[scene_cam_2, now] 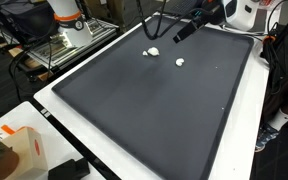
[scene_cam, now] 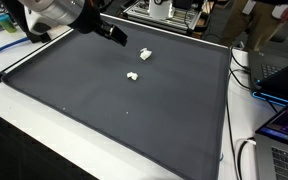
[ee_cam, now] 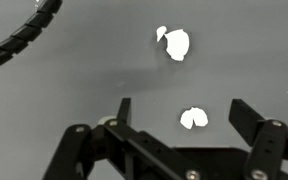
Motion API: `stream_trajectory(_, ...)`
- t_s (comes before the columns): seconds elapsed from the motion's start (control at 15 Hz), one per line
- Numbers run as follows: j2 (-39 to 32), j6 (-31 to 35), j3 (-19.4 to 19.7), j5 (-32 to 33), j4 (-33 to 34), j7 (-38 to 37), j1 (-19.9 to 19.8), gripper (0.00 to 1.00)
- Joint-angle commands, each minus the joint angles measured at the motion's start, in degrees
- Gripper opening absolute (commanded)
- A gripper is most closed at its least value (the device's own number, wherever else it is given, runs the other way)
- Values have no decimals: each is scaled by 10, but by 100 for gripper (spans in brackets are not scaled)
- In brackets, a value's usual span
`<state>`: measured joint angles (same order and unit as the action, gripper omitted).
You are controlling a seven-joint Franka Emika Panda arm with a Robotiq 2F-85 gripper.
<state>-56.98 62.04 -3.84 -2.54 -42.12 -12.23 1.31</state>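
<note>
My gripper (scene_cam: 114, 33) hangs open and empty above the far part of a dark mat (scene_cam: 114, 110); it also shows in an exterior view (scene_cam_2: 181, 32). Two small white lumps lie on the mat near it, one (scene_cam: 145, 54) closer to the far edge and one (scene_cam: 132, 76) nearer the middle. They appear in both exterior views (scene_cam_2: 152, 52) (scene_cam_2: 180, 62). In the wrist view the open fingers (ee_cam: 182, 106) frame one white lump (ee_cam: 193, 118) on the mat below, and the second lump (ee_cam: 174, 43) lies farther ahead. Nothing is held.
The mat (scene_cam_2: 154, 110) covers most of a white table (scene_cam_2: 54, 105). A laptop (scene_cam: 284, 80) and cables (scene_cam: 246, 150) sit beside it. A white and orange box (scene_cam_2: 19, 150) stands at a corner. Equipment clutters the far side (scene_cam: 174, 12).
</note>
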Motion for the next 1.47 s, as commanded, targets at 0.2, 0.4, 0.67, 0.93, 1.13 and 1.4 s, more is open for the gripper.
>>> stream_trajectory(0.2, -26, -19, 6, 2, 13, 7, -9, 100)
stream_trajectory(0.4, -26, -16, 2, 1, 14, 27, -15, 100)
stream_trajectory(0.67, -26, -12, 4, 7, 14, 63, -16, 100)
stream_trajectory(0.93, -18, -18, 4, -10, 9, 17, -7, 100)
stream_trajectory(1.13, -18, -21, 1, -11, 11, -2, 3, 100)
stream_trajectory(1.4, -15, -20, 0, -6, 9, -8, 21, 100)
